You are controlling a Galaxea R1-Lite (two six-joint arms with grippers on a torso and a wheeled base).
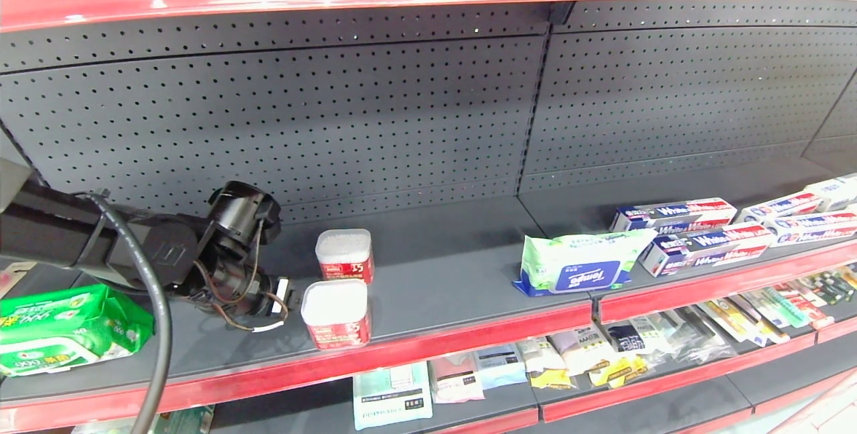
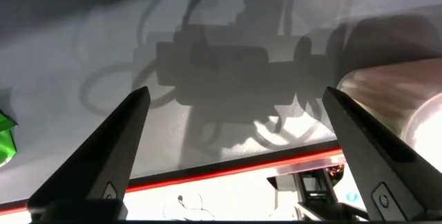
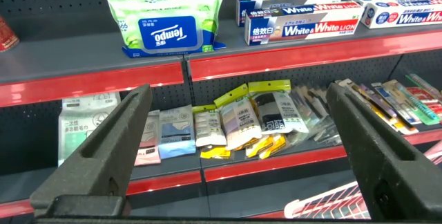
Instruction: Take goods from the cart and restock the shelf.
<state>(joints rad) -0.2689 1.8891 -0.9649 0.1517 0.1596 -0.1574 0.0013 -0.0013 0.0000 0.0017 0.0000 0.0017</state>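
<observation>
Two red canisters with white lids stand on the dark shelf (image 1: 442, 266), one at the front (image 1: 336, 313) and one behind it (image 1: 345, 254). My left gripper (image 1: 271, 301) hangs just left of the front canister, low over the shelf. In the left wrist view that gripper (image 2: 235, 96) is open with bare shelf between the fingers, and a canister (image 2: 397, 103) lies just outside one finger. My right gripper (image 3: 240, 89) is open and holds nothing, standing back from the shelf front. A white wire cart corner (image 3: 331, 207) shows below it.
A green wipes pack (image 1: 67, 330) lies at the shelf's left end. A blue and green wipes pack (image 1: 579, 263) and several toothpaste boxes (image 1: 676, 214) sit to the right. The lower shelf (image 3: 269, 169) holds small packets. Bare shelf stretches between canisters and wipes.
</observation>
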